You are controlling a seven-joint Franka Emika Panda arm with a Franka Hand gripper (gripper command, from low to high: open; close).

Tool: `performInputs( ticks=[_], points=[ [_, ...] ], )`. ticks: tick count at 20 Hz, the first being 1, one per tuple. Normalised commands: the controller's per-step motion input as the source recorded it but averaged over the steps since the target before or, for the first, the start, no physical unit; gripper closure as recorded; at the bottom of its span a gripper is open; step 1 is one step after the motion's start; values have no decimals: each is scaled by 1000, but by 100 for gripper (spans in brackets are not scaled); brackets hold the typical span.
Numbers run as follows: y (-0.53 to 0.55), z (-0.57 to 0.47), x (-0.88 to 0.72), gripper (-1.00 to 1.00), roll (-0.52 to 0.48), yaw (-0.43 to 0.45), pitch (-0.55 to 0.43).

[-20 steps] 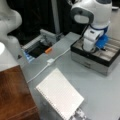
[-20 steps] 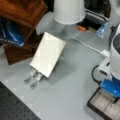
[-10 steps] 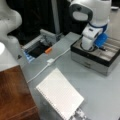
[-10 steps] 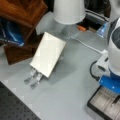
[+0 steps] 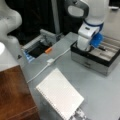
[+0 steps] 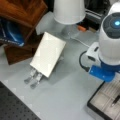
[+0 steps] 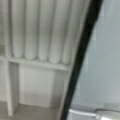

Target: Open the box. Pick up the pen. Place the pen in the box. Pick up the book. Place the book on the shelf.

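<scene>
The box (image 5: 96, 58) stands open at a front view's right, its lid out of sight and its beige long compartments (image 7: 37, 30) filling the wrist view. The slim dark pen (image 6: 116, 100) lies in one compartment. My gripper (image 5: 96, 42) hangs on its blue mount just above the box's left part; its fingertips are hidden. The book (image 5: 60, 96), white with a spiral edge, leans tilted on a metal stand in both front views (image 6: 47, 53). The shelf (image 5: 15, 95) is the reddish-brown wood beside it, also seen as the shelf (image 6: 22, 10) at the top left.
A small grey tray (image 5: 37, 48) with a dark interior and an orange item (image 5: 48, 50) sit at the back left. A white cable (image 5: 50, 61) runs across the table. The metal stand (image 6: 33, 76) pokes out below the book. A white base (image 6: 68, 11) stands behind.
The arm has shifted a little toward the left above the box. The pen stays lying in its compartment, and the book has not moved.
</scene>
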Motion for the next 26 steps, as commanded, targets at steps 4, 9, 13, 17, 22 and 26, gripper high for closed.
performInputs(
  ticks=[4, 9, 13, 17, 22, 26],
  points=[
    [-446, 175, -25, -100, -235, 238, 35],
    [-396, 87, -40, -100, -361, 210, 12],
    [-465, 107, -50, -100, -455, 129, 85],
    [-365, 70, -3, -100, -474, 128, 100],
    [-232, -56, -12, -100, -480, 156, 37],
    [-138, -163, -69, -100, -577, 176, -8]
  ],
)
